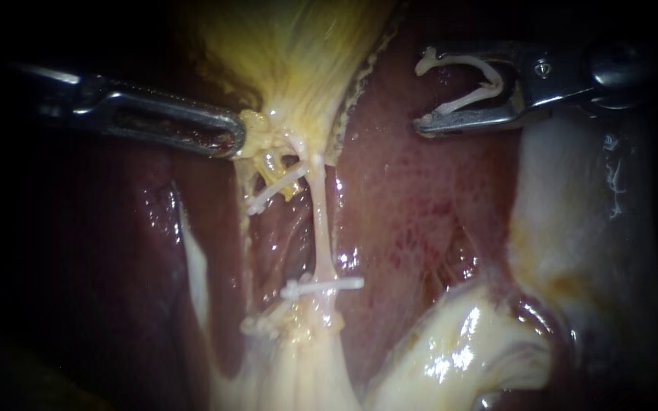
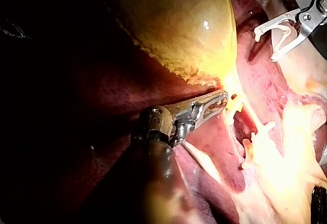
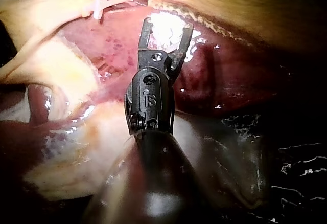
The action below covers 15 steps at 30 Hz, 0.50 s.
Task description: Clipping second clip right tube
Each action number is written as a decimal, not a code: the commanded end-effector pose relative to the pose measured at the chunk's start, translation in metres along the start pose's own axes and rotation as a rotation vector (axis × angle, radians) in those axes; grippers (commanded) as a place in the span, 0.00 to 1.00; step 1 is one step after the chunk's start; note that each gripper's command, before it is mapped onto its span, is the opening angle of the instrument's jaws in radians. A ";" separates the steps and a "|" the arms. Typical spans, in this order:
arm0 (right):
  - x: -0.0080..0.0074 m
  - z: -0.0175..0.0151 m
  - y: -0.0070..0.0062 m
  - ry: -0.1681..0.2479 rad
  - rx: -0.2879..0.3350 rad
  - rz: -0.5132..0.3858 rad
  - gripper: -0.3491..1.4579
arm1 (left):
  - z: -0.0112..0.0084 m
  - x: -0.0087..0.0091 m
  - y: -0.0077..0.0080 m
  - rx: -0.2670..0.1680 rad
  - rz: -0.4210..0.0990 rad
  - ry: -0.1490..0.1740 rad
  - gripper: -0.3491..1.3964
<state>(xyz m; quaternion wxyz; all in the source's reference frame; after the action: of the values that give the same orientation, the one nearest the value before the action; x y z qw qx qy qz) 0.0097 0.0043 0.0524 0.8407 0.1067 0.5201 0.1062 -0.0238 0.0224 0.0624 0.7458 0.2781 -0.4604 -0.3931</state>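
Nearest the endoscope: pale fatty tissue at the base of the field, with both tubes rising out of it. The right tube already carried one clip low down, seated square across it. The left tube beside it had a slanted clip high up and another near the base. Further up, the left instrument came in from the left, claw closed tight on tissue at the foot of the gallbladder, touching the top of the tubes. The right instrument sat up and to the right over the liver, well apart from the right tube. Its claw stood wide but not empty: the loaded clip was cradled between both halves, still open, mouth facing the tubes. The right wrist view showed the same, claw spread over liver with the tubes ahead and off to one side. Gallbladder was furthest back, yellow and taut.
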 end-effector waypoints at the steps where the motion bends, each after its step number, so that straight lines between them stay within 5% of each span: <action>1: -0.0001 0.0001 0.0000 0.001 0.002 0.000 0.47 | -0.0001 0.0000 0.0000 0.001 0.001 0.000 0.00; 5: -0.0001 0.0001 0.0000 0.001 0.002 0.000 0.47 | -0.0007 -0.0002 0.0000 0.005 0.000 0.002 0.00; 15: -0.0001 0.0001 0.0000 0.002 0.005 0.000 0.47 | -0.0065 -0.0026 0.0001 -0.023 -0.016 -0.011 0.00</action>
<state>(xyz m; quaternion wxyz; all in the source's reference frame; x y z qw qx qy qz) 0.0097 0.0042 0.0525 0.8401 0.1085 0.5210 0.1053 -0.0183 0.0252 0.0583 0.7430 0.2709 -0.4580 -0.4059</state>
